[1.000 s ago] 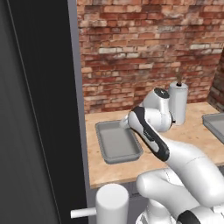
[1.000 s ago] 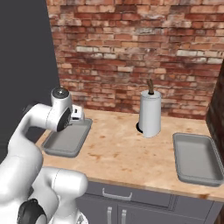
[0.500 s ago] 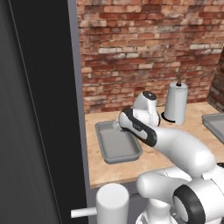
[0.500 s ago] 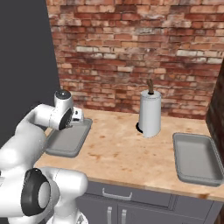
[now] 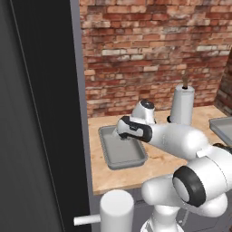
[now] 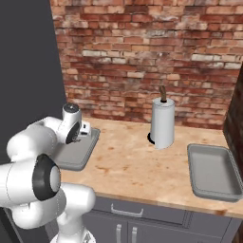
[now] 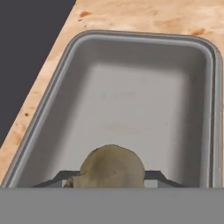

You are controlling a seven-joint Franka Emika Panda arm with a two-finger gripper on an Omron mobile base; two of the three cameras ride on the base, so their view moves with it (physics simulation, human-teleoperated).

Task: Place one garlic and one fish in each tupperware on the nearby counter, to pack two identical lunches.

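Note:
My gripper [image 7: 112, 177] is shut on a cream-white garlic [image 7: 113, 165], which bulges between the two dark tips. Below it lies the left tupperware [image 7: 65, 59], a shallow grey tub with nothing inside. From the base cameras the gripper [image 5: 123, 135] [image 6: 88, 131] hangs low over this tub [image 5: 127, 156] [image 6: 76, 155], at the left end of the wood-grain counter [image 6: 128, 166]. A second grey tupperware [image 6: 213, 173] [image 5: 223, 127] sits at the counter's right end, also bare inside. The fish is out of view.
A white paper-towel roll [image 5: 182, 105] [image 6: 163, 124] stands at the back between the two tubs. A tall dark panel [image 5: 41, 113] closes off the left side. A brick wall [image 6: 142, 57] runs behind the counter, and dark cabinet fronts [image 6: 142, 223] lie below it.
The arm has come down a little, carrying the garlic lower over the left tub. The grip looks unchanged.

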